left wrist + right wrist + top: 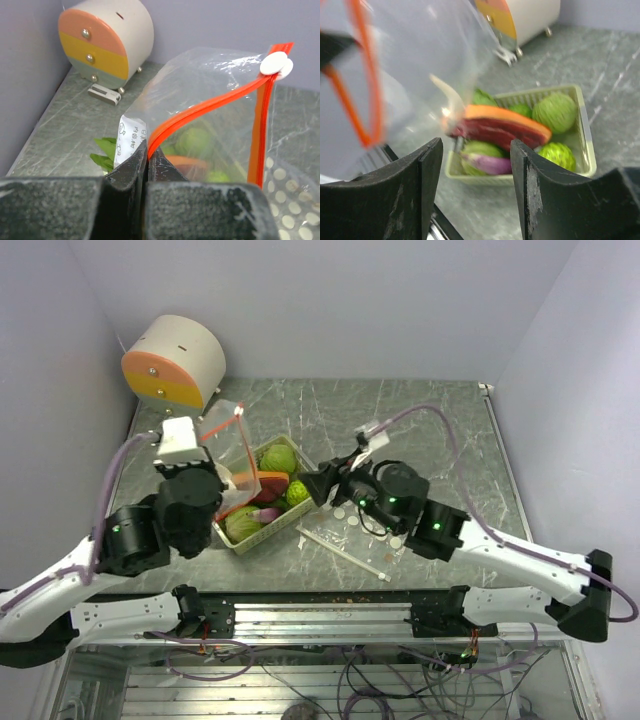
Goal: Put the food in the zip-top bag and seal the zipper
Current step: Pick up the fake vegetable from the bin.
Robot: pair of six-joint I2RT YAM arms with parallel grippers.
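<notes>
Grey marbled table (430,430) runs between pale lilac walls, with a round toy drawer cabinet (175,362) in the far left corner. My left gripper (148,159) is clenched on the orange zipper (210,102) of the clear bag (210,80), holding it upright with its mouth open over the left end of the basket (586,137); the white slider (276,64) sits at the far end of the track. The food looks to be all in the basket: green balls (555,111), a red-orange piece (505,120) on top, green leaves (106,149) and a purple piece (490,164). My right gripper (476,150) is partly open and empty, aimed at that pile from just beside the basket. I judge loading has not begun, so next I should close on the top piece and carry it into the mouth. The bag's hanging wall crowds my approach. A white stick (345,552) and a dotted sheet (285,190) lie under my right arm.
</notes>
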